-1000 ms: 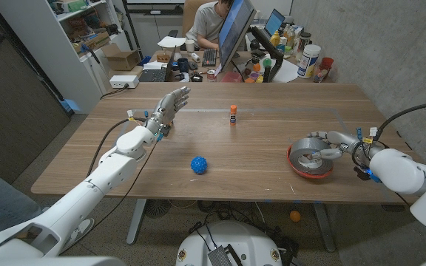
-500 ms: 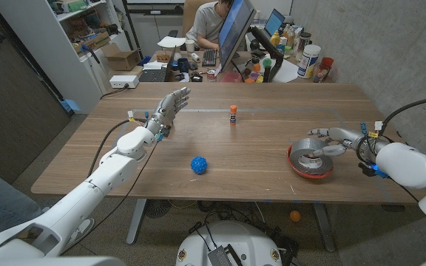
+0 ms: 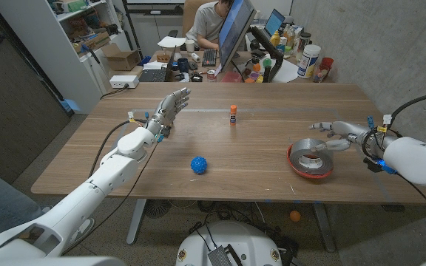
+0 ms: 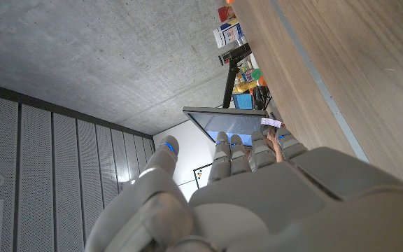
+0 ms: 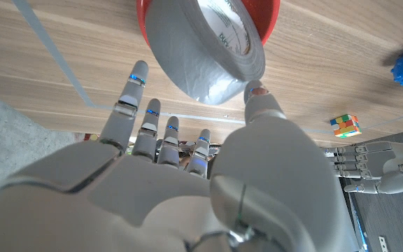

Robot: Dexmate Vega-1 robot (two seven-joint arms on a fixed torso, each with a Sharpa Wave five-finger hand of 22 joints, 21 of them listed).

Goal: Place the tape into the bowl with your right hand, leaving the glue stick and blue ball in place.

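Tape, a broad grey roll, lies inside the red bowl near the table's right edge, leaning on the rim with part of it standing above the wall. In the right wrist view the roll sits tilted in the bowl, its printed core facing out. Right hand hangs just beside the bowl with fingers apart and nothing in them; its thumb tip looks close to the roll's edge, though contact cannot be told. Left hand hovers edge-down far across the table, fingers extended and empty. Glue stick stands upright at the far middle and the blue ball rests near the front, both well apart from the bowl. By its look the roll is stiff, fairly heavy and smooth on its outer face; it may roll if set on its edge. A sound hold would span its width, thumb on one flat side and fingers on the other, or hook through the core
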